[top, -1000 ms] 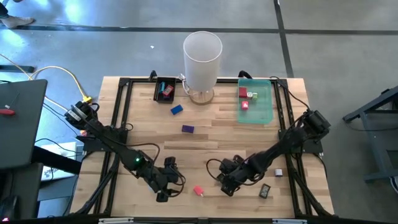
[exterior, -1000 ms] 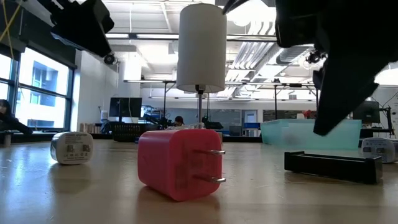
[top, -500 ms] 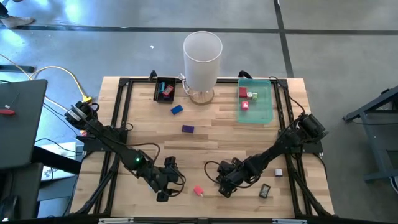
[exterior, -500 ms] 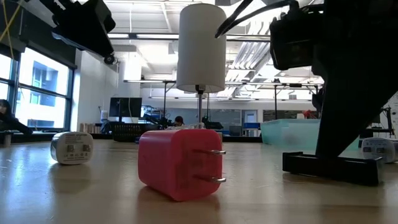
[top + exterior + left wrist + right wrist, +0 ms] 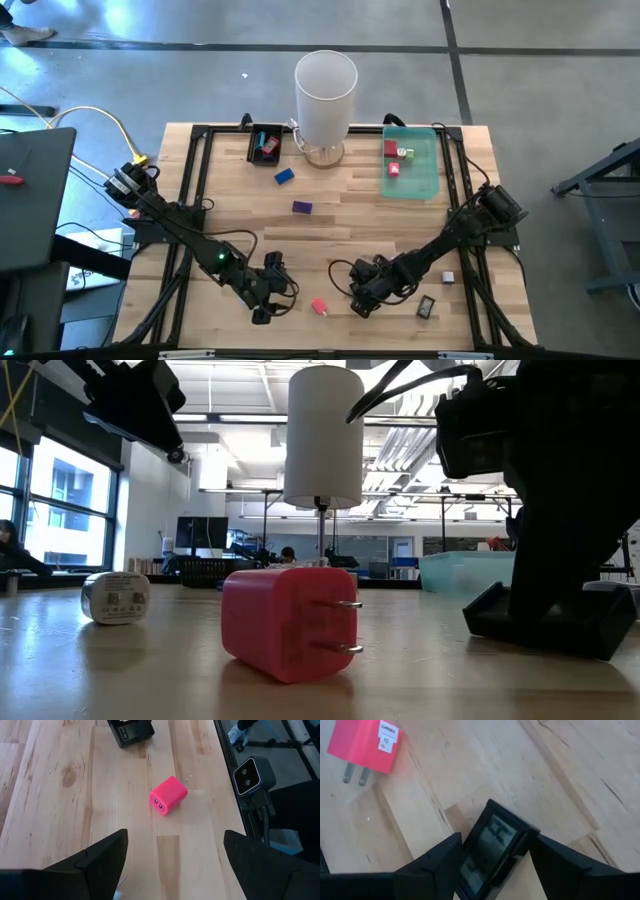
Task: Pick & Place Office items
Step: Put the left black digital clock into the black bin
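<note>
A flat black block (image 5: 492, 852) sits between the fingers of the right gripper (image 5: 362, 299) near the table's (image 5: 340, 215) front edge — still flat on the wood in the low view, the jaws part open and not clamped on it. Its long axis runs along the fingers. A pink plug (image 5: 320, 307) lies just beside it, between the two arms, prongs toward the right gripper. The left gripper (image 5: 262, 303) — spread wide and empty — waits near the plug's other side.
</note>
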You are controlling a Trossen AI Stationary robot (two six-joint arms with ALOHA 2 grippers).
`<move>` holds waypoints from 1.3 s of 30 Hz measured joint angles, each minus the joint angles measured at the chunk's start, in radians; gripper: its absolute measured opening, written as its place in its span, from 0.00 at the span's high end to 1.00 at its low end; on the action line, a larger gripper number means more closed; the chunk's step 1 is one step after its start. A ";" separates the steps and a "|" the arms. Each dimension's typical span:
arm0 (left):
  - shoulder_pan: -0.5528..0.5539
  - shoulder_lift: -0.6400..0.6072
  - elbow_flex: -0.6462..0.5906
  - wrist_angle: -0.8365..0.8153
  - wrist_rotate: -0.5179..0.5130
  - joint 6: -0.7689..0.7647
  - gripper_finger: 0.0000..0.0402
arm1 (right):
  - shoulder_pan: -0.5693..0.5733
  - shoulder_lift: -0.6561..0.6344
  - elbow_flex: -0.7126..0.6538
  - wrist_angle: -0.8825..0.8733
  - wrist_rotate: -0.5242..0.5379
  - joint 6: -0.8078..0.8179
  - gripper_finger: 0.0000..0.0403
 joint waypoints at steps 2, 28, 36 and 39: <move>0.000 0.000 0.000 0.000 0.000 0.000 0.21 | 0.004 0.011 0.000 0.001 0.001 0.000 0.46; 0.000 0.000 0.000 0.001 0.000 0.000 0.21 | 0.003 0.021 -0.002 -0.030 0.009 0.058 0.58; 0.000 0.000 0.000 0.001 0.000 0.000 0.21 | -0.004 0.020 -0.003 -0.042 0.006 0.117 0.63; 0.000 0.000 0.000 0.001 0.000 0.000 0.21 | -0.004 0.020 -0.004 -0.028 0.010 0.109 0.63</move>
